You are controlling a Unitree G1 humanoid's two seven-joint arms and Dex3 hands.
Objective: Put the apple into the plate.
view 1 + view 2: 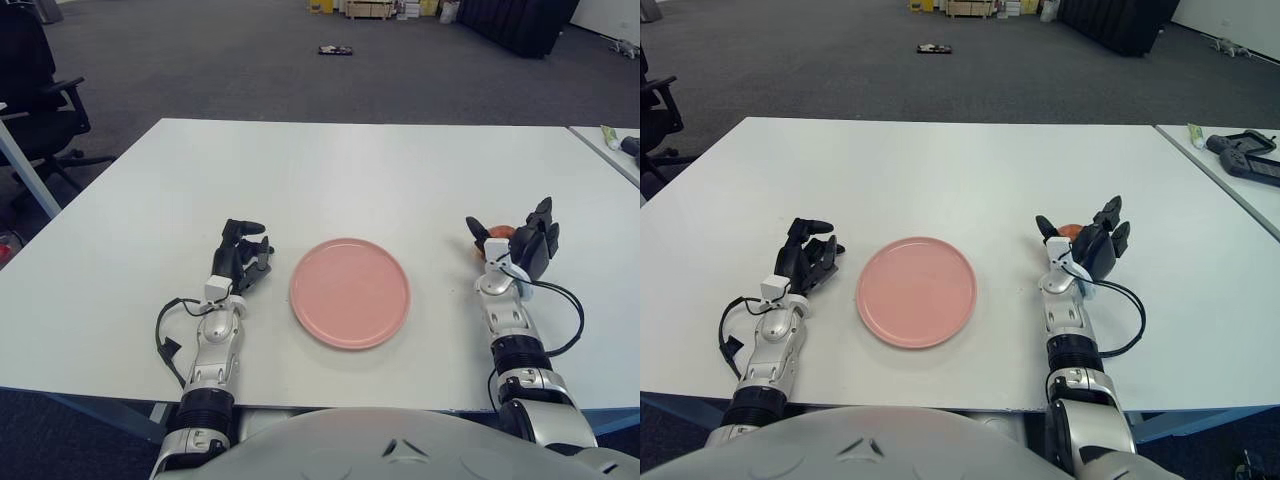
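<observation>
Apple (497, 236): sits on the white desk (350, 170), well to the right of the plate, mostly hidden behind the right hand; only a sliver of red-orange skin shows.
Plate (349, 292): pink, flat, empty, near the desk's front edge between the two hands.
Right hand (520, 250): raised right at the apple, fingers (541, 218) spread and pointing up, thumb reaching round the left side; I can't tell whether anything touches the fruit, and it doesn't look gripped yet.
Left hand (238, 262): shows just left of the plate, fingers loosely curled, holding nothing.
Handling, as I'd judge it: round, firm, smooth-skinned and fairly light; likely to roll if nudged, won't crush easily.
Where to hold: around the widest part, thumb opposite the other fingers, then lift clear before carrying it left.
</observation>
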